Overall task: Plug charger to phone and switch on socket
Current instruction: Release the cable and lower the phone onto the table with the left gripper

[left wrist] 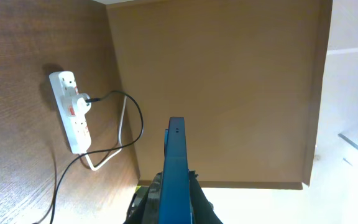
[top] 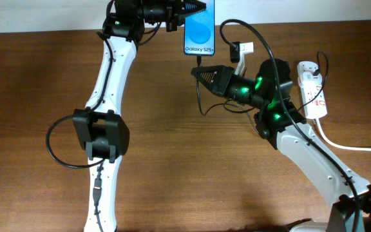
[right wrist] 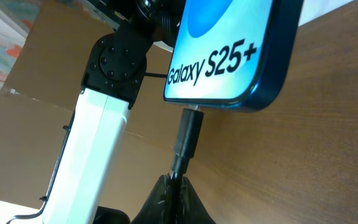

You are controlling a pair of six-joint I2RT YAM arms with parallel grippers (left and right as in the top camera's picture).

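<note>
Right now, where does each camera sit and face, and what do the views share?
Overhead: above the table, facing down; shows left gripper holding phone, right gripper, socket.
Left wrist: behind its own fingers, facing along the phone's edge toward the socket.
Right wrist: behind its fingers pinching the charger, facing the phone; left arm behind.
Shared: phone in all three.

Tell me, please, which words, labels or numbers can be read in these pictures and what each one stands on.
"Galaxy S25+": on the phone's blue screen, clear in the right wrist view and small in the overhead view.
Red markings on the socket: too small to read in any view.
No other text shows.
</note>
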